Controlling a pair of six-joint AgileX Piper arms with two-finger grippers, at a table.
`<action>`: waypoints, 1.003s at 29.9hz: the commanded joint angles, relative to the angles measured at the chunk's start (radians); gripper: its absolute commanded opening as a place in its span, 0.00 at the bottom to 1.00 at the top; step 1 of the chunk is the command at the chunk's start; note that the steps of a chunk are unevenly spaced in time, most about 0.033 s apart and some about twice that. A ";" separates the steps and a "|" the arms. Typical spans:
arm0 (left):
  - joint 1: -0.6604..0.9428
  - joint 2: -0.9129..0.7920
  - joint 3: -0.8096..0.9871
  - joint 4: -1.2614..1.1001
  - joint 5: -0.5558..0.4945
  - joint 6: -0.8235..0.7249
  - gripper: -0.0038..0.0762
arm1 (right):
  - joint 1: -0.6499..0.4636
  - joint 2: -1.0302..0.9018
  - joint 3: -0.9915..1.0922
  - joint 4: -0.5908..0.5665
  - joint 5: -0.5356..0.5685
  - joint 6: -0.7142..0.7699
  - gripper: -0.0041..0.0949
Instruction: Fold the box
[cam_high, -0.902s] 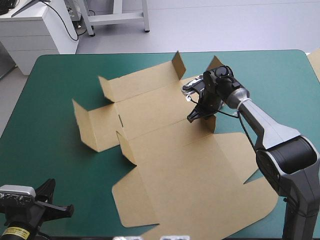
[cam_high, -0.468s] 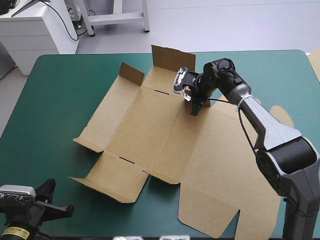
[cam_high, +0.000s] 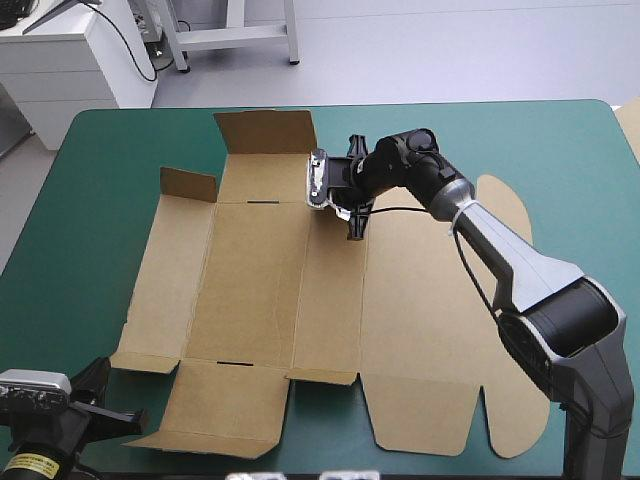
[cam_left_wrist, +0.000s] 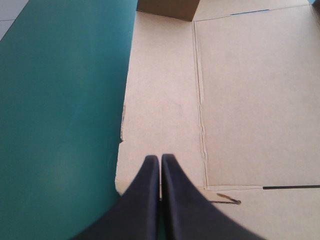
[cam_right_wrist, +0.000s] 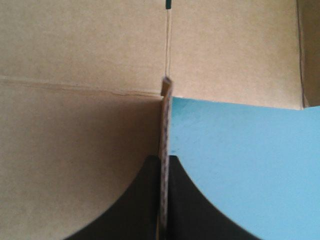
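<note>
High view shows the box (cam_high: 250, 290), a cut sheet of brown board, lying almost wholly flat across the middle of the teal-green table cover (cam_high: 90, 220). The folding looks barely begun: only the far and near flaps and the small corner tabs stand up, and every wall is yet to be raised and tucked. The black-finned right gripper (cam_high: 352, 218) is at the sheet's far edge, its fingers clamped on a thin strip of board standing upright between them. The left gripper (cam_left_wrist: 160, 161) sits by the sheet's near left corner, fingers pressed together on nothing. The right arm covers part of the sheet's right side, and which tab is pinched is hard to make out.
</note>
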 joint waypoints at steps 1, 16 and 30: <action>-0.008 0.014 -0.021 -0.005 -0.072 -0.001 0.04 | 0.000 -0.055 -0.035 0.042 -0.118 0.005 0.03; -0.008 0.014 -0.021 -0.005 -0.072 -0.001 0.04 | 0.000 -0.026 -0.066 -0.060 -0.056 0.394 0.46; -0.008 0.022 -0.047 0.067 -0.068 -0.017 0.04 | -0.004 -0.035 -0.310 -0.442 0.372 1.087 0.02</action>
